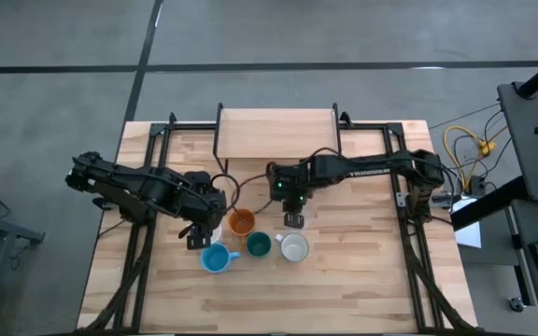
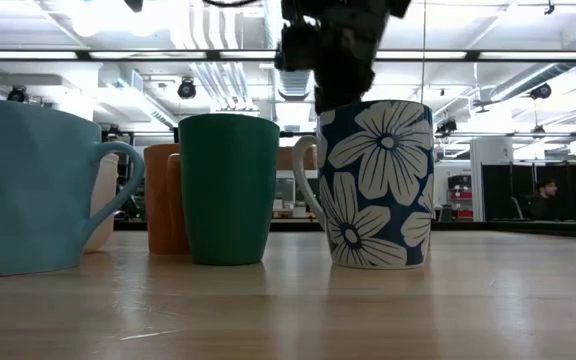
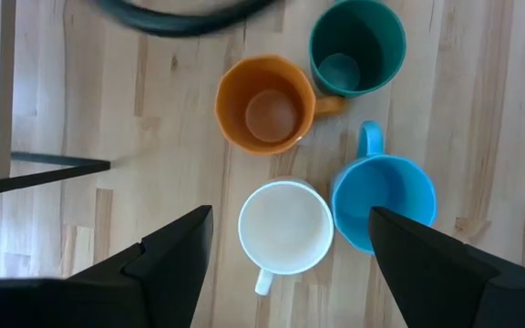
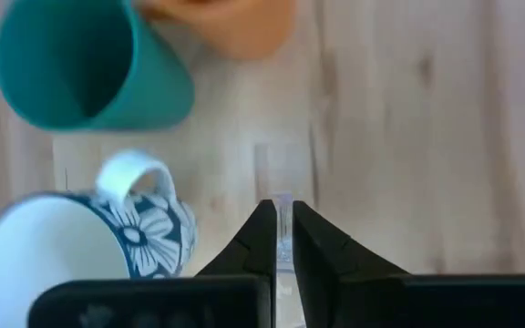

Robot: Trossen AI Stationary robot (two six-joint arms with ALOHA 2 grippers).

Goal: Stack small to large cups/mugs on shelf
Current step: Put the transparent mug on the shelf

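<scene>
At the table's middle, five mugs cluster below the empty shelf [image 1: 277, 133]. Left gripper [image 3: 285, 251] hangs spread wide over the white mug [image 3: 285, 228]; right gripper [image 4: 282, 239], fingers nearly pinched together, hovers at twelve o'clock of the flowered mug [image 4: 80, 239].

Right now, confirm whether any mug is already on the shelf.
No. The shelf is bare in the high view; the orange mug and the rest stand on the table.
</scene>
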